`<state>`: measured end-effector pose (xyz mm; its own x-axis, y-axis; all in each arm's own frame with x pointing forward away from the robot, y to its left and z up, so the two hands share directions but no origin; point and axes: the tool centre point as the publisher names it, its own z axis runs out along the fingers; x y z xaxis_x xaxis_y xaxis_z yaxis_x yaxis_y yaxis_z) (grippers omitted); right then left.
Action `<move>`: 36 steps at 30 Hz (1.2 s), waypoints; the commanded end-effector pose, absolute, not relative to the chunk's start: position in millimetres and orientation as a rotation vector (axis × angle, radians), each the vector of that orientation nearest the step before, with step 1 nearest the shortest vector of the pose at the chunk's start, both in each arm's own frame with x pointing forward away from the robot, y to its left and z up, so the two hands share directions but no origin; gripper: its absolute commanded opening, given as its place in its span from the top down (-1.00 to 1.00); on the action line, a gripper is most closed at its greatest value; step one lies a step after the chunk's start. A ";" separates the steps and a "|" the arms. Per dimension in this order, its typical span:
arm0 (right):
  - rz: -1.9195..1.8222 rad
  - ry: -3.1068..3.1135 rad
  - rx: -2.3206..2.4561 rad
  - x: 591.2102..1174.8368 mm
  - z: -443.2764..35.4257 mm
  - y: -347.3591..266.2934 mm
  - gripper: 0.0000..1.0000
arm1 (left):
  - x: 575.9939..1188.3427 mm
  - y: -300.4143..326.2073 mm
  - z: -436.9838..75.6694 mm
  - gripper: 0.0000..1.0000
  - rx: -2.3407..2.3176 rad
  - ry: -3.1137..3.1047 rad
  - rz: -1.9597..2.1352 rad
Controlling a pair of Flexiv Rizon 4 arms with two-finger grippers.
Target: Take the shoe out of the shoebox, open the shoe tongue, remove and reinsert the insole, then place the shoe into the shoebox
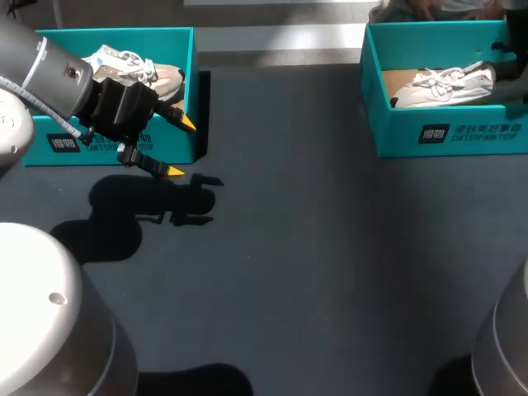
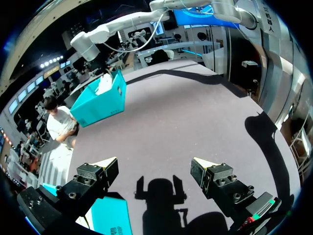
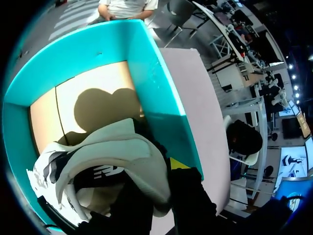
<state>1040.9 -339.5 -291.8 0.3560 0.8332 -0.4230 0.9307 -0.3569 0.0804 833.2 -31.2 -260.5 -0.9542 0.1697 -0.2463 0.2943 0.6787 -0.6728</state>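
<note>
The job looks nearly done from here: the shoe point(image 1: 445, 85) is being lowered into the right box point(image 1: 450, 136), with the right gripper point(image 3: 161, 178) down at its heel. It still has a grip. I'd judge only the end of the return remains. The left gripper point(image 1: 180, 147) hangs wide open and empty over the table, just in front of the left box point(image 1: 115, 35), which holds a second shoe point(image 1: 136, 70). Both boxes carry dark print on their fronts, and there is a logo inside the shoe's heel.
</note>
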 end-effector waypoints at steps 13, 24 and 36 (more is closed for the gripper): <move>-0.473 1.563 2.337 1022.5 -338.2 -344.0 1.00 | 832.6 -31.4 -260.3 -1.00 0.379 2.728 -1.131; -0.473 1.541 2.358 1024.3 -360.3 -348.6 0.08 | 832.6 -31.4 -260.3 -1.00 0.379 2.728 -1.131; -0.371 1.497 2.384 1017.7 -329.7 -345.7 -0.56 | 832.6 -31.4 -260.3 -1.00 0.379 2.728 -1.131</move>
